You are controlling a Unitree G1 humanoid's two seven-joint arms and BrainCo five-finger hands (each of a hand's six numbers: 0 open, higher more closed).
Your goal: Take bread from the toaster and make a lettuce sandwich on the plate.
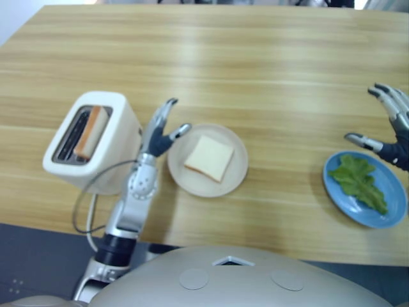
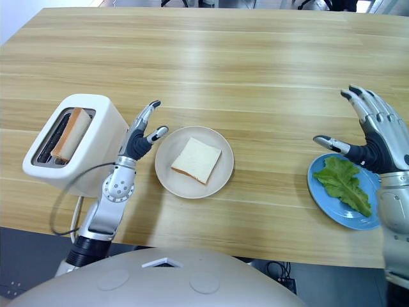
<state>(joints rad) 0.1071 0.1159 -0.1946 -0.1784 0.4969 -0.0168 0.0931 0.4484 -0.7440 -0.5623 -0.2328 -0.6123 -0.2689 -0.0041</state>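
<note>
A white toaster [image 1: 96, 144] stands at the left with one bread slice [image 1: 91, 131] upright in its right slot. A beige plate [image 1: 236, 171] beside it holds a flat slice of white bread [image 1: 209, 157]. My left hand [image 1: 160, 133] is between toaster and plate, fingers spread, holding nothing. At the right a blue plate [image 2: 329, 202] carries a lettuce leaf [image 2: 343, 183]. My right hand [image 2: 372, 134] hovers open well above the blue plate's far edge, fingers spread over the leaf, apart from it.
The toaster's grey cable [image 1: 83, 208] loops off the table's near edge at the left. The wooden table [image 1: 255, 70] stretches wide behind and between the two plates.
</note>
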